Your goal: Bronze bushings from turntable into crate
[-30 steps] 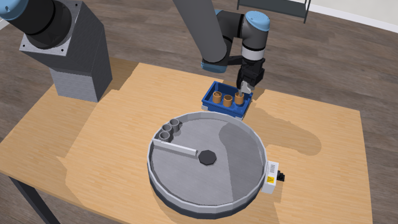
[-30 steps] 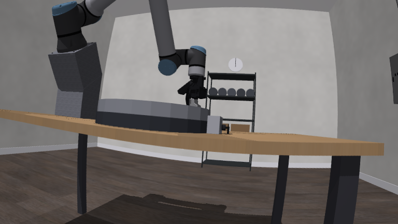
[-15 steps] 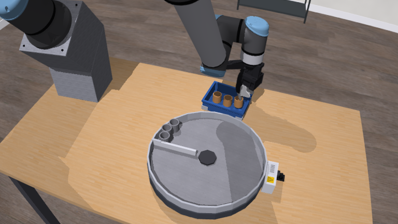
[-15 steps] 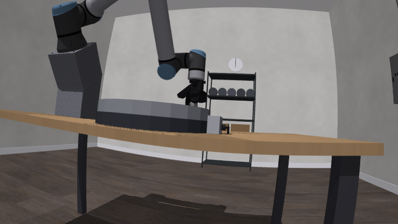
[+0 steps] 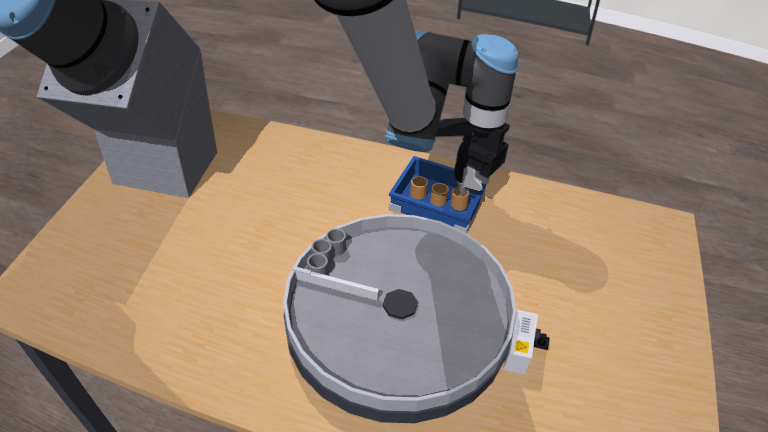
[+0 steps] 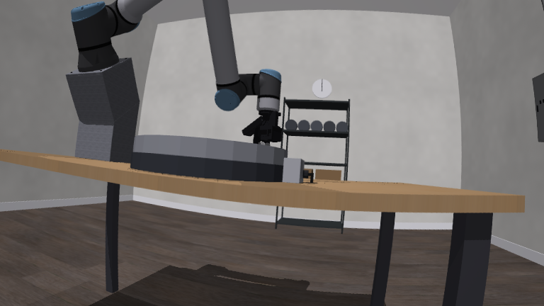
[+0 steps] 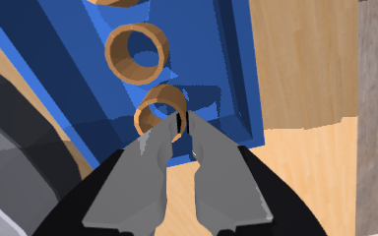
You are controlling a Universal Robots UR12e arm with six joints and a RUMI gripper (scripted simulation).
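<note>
Three bronze: short bronze sleeve bushings [image 5: 439, 194] standing in blue plastic crate [image 5: 408, 180]
End effector [image 7: 182, 124]: pinching rightmost bushing's wall, lowering for upright placement

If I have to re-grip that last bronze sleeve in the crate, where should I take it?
By its wall at the top rim, from straight above. The sleeve stands upright and open-topped in the crate, so one jaw goes inside, one outside, as the gripper holds it now.
</note>
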